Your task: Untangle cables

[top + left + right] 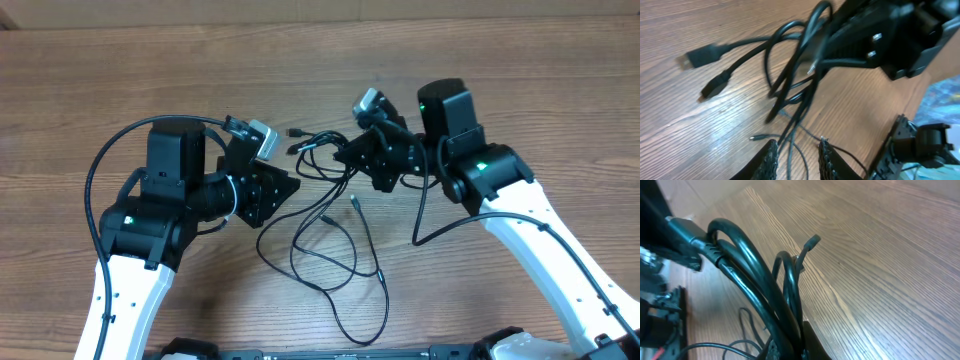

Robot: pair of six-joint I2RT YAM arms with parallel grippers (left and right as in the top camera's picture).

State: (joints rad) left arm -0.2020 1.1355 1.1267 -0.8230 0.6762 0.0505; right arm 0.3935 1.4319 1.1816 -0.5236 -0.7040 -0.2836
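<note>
The cables (330, 238) are thin black cords lying in loose loops on the wooden table between my two arms. Their upper part is bunched into a tangle (318, 150). My right gripper (340, 158) is shut on that tangle; in the right wrist view several glossy strands (747, 265) rise from its shut jaws (790, 352). One plug tip (812, 241) sticks up. My left gripper (290, 185) sits just left of the tangle. Its textured fingers (771, 160) stand apart, and loose strands (790, 75) are beyond them, with none between. Two plugs (697, 57) stick out in the air at the left.
The wooden table (500, 60) stretches behind both arms. A thick black arm cable (95, 165) loops left of the left arm, and another (425, 215) hangs beside the right arm. A dark bar (350, 352) runs along the front edge.
</note>
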